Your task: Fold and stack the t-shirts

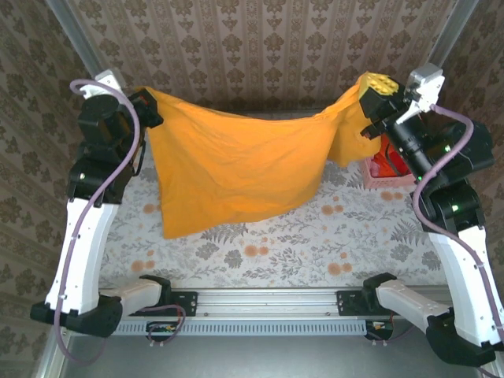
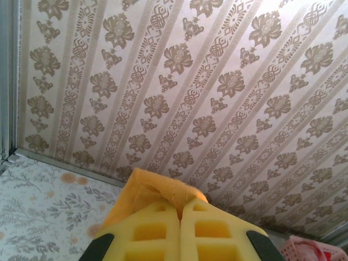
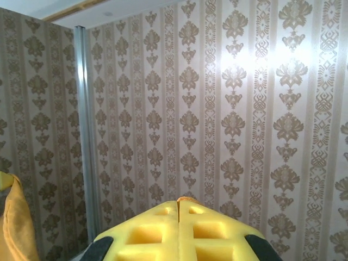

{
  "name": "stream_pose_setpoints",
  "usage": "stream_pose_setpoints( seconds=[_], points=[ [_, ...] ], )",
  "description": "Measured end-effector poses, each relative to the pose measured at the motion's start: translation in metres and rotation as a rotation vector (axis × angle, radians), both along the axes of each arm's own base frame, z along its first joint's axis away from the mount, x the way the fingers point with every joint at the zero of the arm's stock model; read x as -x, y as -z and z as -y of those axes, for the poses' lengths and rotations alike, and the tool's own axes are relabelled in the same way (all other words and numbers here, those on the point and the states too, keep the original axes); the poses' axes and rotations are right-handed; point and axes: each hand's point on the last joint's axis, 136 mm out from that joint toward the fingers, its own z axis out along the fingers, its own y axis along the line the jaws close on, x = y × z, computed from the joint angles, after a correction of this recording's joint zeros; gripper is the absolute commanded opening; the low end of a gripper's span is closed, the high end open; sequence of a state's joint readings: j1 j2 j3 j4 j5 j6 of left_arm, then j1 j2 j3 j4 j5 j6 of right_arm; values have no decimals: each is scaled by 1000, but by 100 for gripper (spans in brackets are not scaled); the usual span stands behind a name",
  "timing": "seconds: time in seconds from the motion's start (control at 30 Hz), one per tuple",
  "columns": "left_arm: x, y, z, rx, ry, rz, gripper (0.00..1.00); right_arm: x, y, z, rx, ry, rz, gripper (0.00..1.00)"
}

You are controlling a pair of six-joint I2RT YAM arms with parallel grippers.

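A shirt (image 1: 236, 165), orange-yellow, is held spread in the air above the surface (image 1: 315, 244). One top corner is pinched in the left hand (image 2: 180, 215), whose fingers are pressed together on the cloth. The other corner is pinched likewise in the right hand (image 3: 178, 209). A basket (image 1: 383, 181) is seen by the shirt's right end.

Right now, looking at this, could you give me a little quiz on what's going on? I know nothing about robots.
1. True or false: the orange-yellow t-shirt is already folded.
2. How many pincers grip it? A one, B two.
3. Fill in: the pink basket stands by the ___ arm.
Key: 1 false, it hangs spread out. 2 B, the left pincer and right pincer are both shut on it. 3 right.
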State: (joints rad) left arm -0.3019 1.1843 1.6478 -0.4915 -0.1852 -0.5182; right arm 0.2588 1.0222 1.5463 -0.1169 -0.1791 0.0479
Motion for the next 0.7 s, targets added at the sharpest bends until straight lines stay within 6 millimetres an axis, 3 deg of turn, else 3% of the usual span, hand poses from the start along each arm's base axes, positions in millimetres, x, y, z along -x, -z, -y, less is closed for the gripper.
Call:
stream_pose_setpoints(
  seconds=[0.17,0.3,0.4,0.47,0.53,0.63,0.7],
  points=[
    [-56,34,9,-26,15,-98,0,-71,30,-9,41,54,-114,0],
    [-108,69,13,-35,25,-193,0,-147,81,-22,82,67,-252,0],
    [-141,73,12,-29,32,-216,0,-194,105,-32,96,68,-317,0],
    [-156,59,13,-24,38,-196,0,-212,104,-37,92,58,-323,0],
    [-164,32,13,-23,43,-143,0,-218,89,-41,79,40,-298,0],
    [-152,-23,12,-22,55,-23,0,-206,47,-43,47,11,-210,0],
    [-132,-60,9,-23,57,62,0,-186,16,-39,28,3,-136,0]
  ],
)
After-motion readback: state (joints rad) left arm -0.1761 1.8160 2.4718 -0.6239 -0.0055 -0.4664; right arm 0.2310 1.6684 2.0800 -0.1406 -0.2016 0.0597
